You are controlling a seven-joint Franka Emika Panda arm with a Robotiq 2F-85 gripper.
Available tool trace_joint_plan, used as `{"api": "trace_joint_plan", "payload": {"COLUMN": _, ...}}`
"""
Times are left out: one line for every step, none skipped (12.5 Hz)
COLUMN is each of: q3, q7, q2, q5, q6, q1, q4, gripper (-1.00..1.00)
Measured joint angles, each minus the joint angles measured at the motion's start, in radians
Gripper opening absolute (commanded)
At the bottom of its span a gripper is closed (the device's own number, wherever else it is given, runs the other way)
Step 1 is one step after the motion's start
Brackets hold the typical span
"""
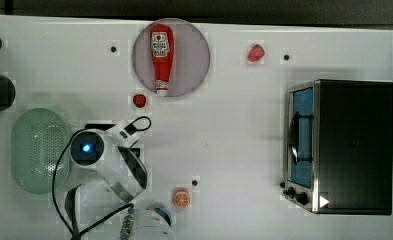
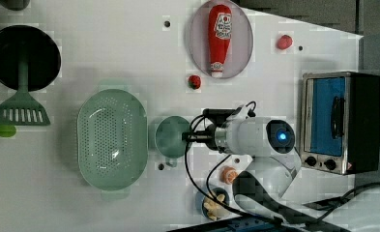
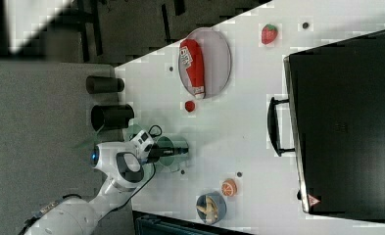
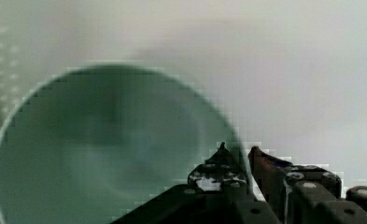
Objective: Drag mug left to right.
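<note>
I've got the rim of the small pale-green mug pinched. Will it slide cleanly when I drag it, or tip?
Probably slides. The small pale-green round mug stands upright and looks squat and rigid on the smooth white table, so tipping seems unlikely. The gripper pinches one thin wall, one finger inside, one outside, so the mug may pivot. It stands close beside the perforated green colander; pulling away should clear it.

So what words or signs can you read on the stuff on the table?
Ketchup bottle: it has a white label with printing, too blurred to read.
Toaster oven: a small white triangle sign at one front corner, and in the right view a red triangle sign; nothing on them is readable.
Mug, strainer, plate: no writing that I can see.
</note>
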Motion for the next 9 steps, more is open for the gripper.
{"api": "trace_joint_plan", "payload": {"q3": -0.006, "q7": -0.002, "q2": -0.004, "q5": 0.001, "q6": 0.001, "q1": -0.014, "q4": -0.002, "gripper": -0.65}}
{"api": "trace_joint_plan", "payload": {"q3": -0.004, "q7": -0.007, "q2": -0.01, "q5": 0.001, "q6": 0.0, "q1": -0.035, "q4": -0.014, "gripper": -0.65}}
{"api": "trace_joint_plan", "payload": {"q3": -0.005, "q7": -0.022, "q2": -0.017, "q5": 0.001, "q6": -0.001, "q1": -0.057, "q4": -0.027, "gripper": -0.65}}
{"api": "trace_joint_plan", "payload": {"q3": -0.006, "q7": -0.04, "q2": -0.025, "q5": 0.001, "q6": -0.001, "q1": -0.082, "q4": -0.039, "gripper": -0.65}}
{"api": "trace_joint_plan", "payload": {"q3": -0.004, "q7": -0.059, "q2": -0.029, "q5": 0.0, "q6": 0.002, "q1": -0.109, "q4": -0.051, "gripper": -0.65}}
{"api": "trace_joint_plan", "payload": {"q3": -0.004, "q7": -0.086, "q2": -0.035, "q5": -0.001, "q6": 0.003, "q1": -0.134, "q4": -0.057, "gripper": -0.65}}
{"api": "trace_joint_plan", "payload": {"q3": -0.008, "q7": -0.114, "q2": -0.036, "q5": 0.0, "q6": 0.002, "q1": -0.157, "q4": -0.057, "gripper": -0.65}}
{"api": "trace_joint_plan", "payload": {"q3": -0.009, "q7": -0.147, "q2": -0.035, "q5": 0.0, "q6": 0.002, "q1": -0.182, "q4": -0.057, "gripper": -0.65}}
{"api": "trace_joint_plan", "payload": {"q3": -0.008, "q7": -0.175, "q2": -0.036, "q5": -0.003, "q6": 0.002, "q1": -0.205, "q4": -0.057, "gripper": -0.65}}
